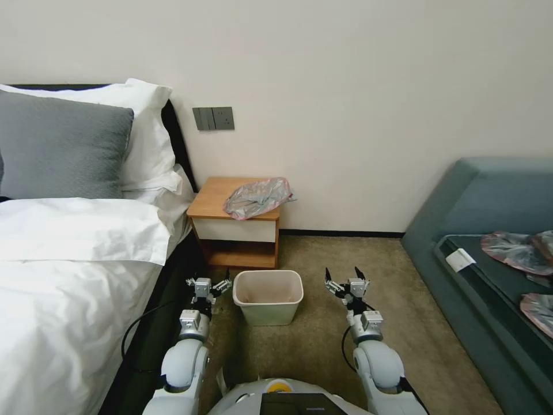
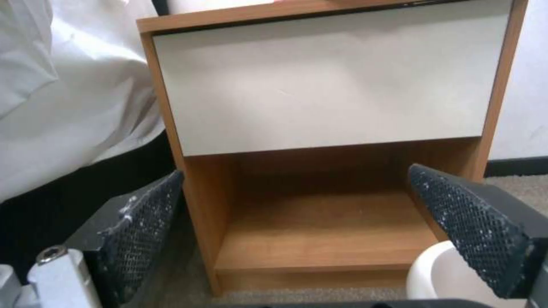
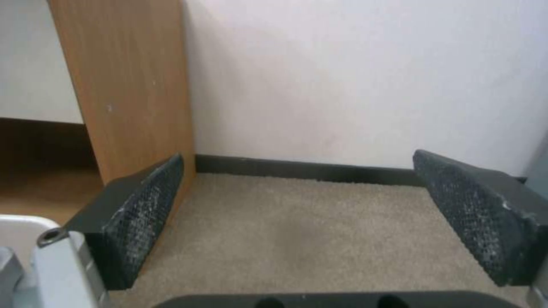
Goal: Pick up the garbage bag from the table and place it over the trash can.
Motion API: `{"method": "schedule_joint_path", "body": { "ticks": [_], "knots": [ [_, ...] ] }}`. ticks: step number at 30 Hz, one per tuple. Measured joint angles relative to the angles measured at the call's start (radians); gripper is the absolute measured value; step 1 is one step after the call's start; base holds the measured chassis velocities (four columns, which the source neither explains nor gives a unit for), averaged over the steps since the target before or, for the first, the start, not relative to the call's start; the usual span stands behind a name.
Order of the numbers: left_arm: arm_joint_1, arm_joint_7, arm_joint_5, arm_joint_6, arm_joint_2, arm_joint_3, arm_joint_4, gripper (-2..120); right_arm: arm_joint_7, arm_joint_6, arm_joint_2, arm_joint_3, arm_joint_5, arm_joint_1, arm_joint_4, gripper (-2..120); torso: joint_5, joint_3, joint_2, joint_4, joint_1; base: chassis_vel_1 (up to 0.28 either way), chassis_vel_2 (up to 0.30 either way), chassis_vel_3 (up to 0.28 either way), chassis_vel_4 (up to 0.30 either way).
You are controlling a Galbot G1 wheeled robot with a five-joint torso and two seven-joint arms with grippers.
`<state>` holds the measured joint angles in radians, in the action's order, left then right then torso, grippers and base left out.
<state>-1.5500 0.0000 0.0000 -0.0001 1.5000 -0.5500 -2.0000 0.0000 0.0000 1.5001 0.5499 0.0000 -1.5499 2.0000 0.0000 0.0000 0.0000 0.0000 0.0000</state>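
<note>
On top of the small light-brown wooden nightstand with the white drawer front [image 1: 214, 202] lies the garbage bag [image 1: 257, 197], a wrinkled, translucent silvery-grey film with pinkish-red edges, crumpled into a low heap. It sits toward the nightstand's right half, its near edge drooping slightly over the front lip, its long axis running roughly along the nightstand's width and slanting up toward the wall at the right end. On the carpet just in front of the nightstand stands the small beige plastic trash can [image 1: 268, 295], rectangular with rounded corners, unlined. The left gripper [image 1: 209, 286] hangs low just beside the can's left wall, fingers spread wide and holding nothing; its wrist camera looks straight at the drawer front and the lower shelf [image 2: 320, 231], so the bag lies above and beyond its fingertips. The right gripper [image 1: 345, 280] hovers to the can's right, a little apart from it, also spread wide and holding nothing, facing the nightstand's right side panel [image 3: 134, 94] and the wall. Judgement: both grippers sit well below the nightstand's top; the bag lies up, forward and between them, its centre slightly closer to the left one. Either arm must rise before reaching in.
</note>
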Motion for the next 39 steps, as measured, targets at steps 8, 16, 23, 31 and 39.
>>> {"method": "schedule_joint_path", "body": {
  "ticks": [8,16,23,31,39],
  "knots": [
    [0.000,0.000,0.000,0.000,0.000,0.000,0.000,100,0.000,0.000,0.000,0.000,0.000,0.000,0.000,100,0.0000,0.000,0.000,0.0000,0.000,0.000,0.000,0.000,0.000],
    [0.000,0.000,0.000,0.000,0.000,0.000,0.000,100,0.000,0.000,0.000,0.000,0.000,0.000,0.000,100,0.0000,0.000,0.000,0.0000,0.000,0.000,0.000,0.000,0.000],
    [-0.016,-0.006,-0.016,0.022,-0.004,0.001,-0.060,100,0.001,-0.029,0.009,0.011,0.018,-0.018,0.060,100,0.0001,0.000,0.000,0.0000,0.000,0.000,0.000,0.000,0.000],
    [-0.076,-0.031,-0.079,0.106,-0.017,0.008,-0.278,100,0.013,-0.140,0.043,0.054,0.084,-0.086,0.281,100,0.0000,0.000,0.000,0.0000,0.000,0.000,0.000,0.000,0.000],
    [-0.121,-0.048,-0.126,0.165,-0.041,0.015,-0.428,100,0.040,-0.236,0.068,0.081,0.156,-0.130,0.435,100,0.0000,0.000,0.000,0.0000,0.000,0.000,0.000,0.000,0.000]
  ]
}}
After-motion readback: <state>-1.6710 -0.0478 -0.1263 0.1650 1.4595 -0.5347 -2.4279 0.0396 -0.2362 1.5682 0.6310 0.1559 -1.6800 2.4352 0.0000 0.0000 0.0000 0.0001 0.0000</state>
